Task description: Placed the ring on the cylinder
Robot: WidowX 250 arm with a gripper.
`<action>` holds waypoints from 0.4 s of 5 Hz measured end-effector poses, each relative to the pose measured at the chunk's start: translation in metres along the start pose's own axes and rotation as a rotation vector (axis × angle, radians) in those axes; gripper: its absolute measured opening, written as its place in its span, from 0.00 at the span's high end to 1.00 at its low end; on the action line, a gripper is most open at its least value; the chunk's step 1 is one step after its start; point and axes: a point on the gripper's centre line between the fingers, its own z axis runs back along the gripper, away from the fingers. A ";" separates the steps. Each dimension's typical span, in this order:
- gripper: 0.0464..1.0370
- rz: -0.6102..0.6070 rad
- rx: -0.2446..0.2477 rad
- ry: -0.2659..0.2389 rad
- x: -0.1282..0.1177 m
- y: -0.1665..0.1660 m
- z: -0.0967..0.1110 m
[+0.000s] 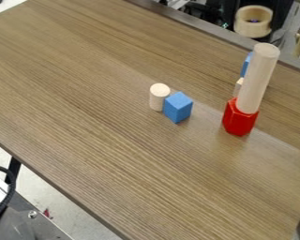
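And here we are at the wooden table, with the pale ring up near the top edge of the camera view! It sits a little to the left of the tall cylinder's top in the picture, clearly apart from it, so the ring is off the cylinder. Dark shapes crowd in around that ring, and I can't make out where my claw ends and the background begins; whether I'm wide, narrow or clamped on the ring, I cannot tell. Over to the tall cylinder: pale wood, up on end with a slight lean to the right in the view, its lower end at the red block, a chunky one with several flat sides. Peeking out behind its left side, a partly hidden blue piece, and just below that a small pale piece, mostly covered too. Nearer the middle of the table it's a tidy pair: the short wooden cylinder stands upright, and the blue block is right beside it, toward the red one; touching or not, I can't say. Down in the lower left corner, below the table's edge, a black cable curves over a grey metal surface with a bolt in it.
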 end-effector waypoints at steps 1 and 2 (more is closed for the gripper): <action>0.29 -0.004 -0.003 0.017 -0.001 -0.004 -0.005; 0.29 -0.016 -0.008 0.021 -0.004 -0.009 -0.005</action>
